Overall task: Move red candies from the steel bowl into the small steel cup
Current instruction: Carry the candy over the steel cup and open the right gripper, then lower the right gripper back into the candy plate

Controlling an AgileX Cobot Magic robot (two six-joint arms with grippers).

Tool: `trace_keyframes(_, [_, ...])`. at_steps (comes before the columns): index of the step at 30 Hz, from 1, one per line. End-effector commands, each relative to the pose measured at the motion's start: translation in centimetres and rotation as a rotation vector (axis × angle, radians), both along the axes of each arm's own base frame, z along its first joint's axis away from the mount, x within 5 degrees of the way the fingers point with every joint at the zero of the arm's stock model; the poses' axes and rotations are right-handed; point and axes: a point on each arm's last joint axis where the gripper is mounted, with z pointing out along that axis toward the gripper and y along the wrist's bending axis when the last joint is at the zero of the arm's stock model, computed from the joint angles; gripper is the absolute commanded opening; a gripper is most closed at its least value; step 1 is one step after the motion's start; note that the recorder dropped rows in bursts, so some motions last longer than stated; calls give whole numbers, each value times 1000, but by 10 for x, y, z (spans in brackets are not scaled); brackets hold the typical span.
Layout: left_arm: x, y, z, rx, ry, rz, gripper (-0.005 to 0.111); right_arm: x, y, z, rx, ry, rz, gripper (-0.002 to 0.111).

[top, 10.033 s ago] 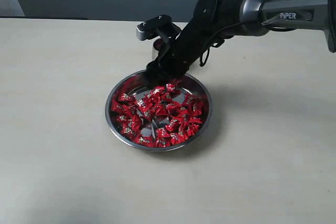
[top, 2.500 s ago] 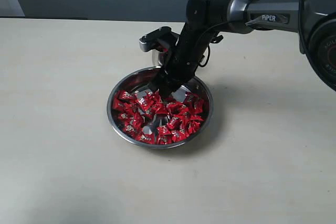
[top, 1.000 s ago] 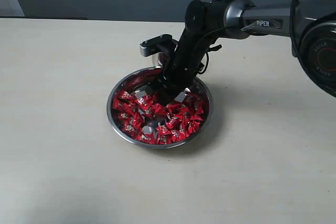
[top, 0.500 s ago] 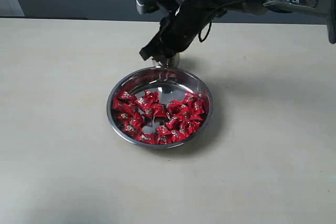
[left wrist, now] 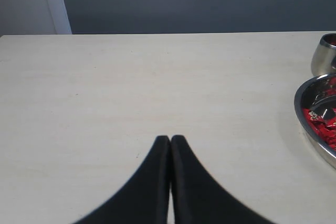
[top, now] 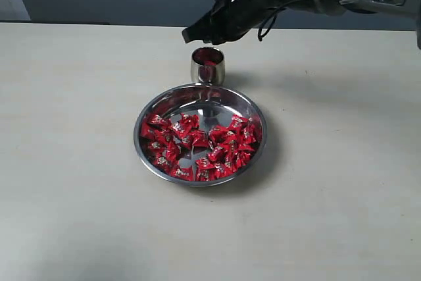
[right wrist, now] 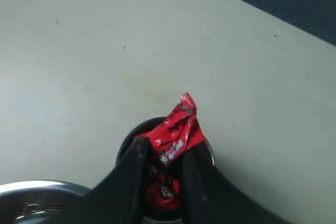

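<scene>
Held candy: one red candy (right wrist: pixel 177 124) is being pinched between the fingertips of the right gripper (top: pixel 191 33), which is hanging over the small steel cup (top: pixel 208 67).
Cup: it is standing upright just beside the steel bowl (top: pixel 197 99), with red wrappers showing inside.
Bowl: the red candies (top: pixel 197 144) are lying heaped across its near half.
Left gripper (left wrist: pixel 170 142): it is keeping its jaws pressed together on nothing, over the bare table (left wrist: pixel 131 82).
</scene>
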Motion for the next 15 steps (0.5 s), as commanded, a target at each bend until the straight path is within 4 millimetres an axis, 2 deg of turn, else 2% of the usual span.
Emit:
trace_keyframes(1, [0,0,0,-1,-8,-5,0,3,-6,-2,-11,11,-10,16])
trace_keyframes(4, [0,0,0,-1,-8,-5,0,3,-7,-3,-14,14,-11,33])
trace_keyframes(6, [0,0,0,-1,-8,-5,0,4,-8,-3,-15,16,-12,39])
trace_keyframes(11, [0,0,0,-1,-8,-5,0,3,-8,-3,-17,22,-11,40])
trace_keyframes(15, [0,0,0,-1,-8,-5,0,-6,-8,-2,-6,125,1,40])
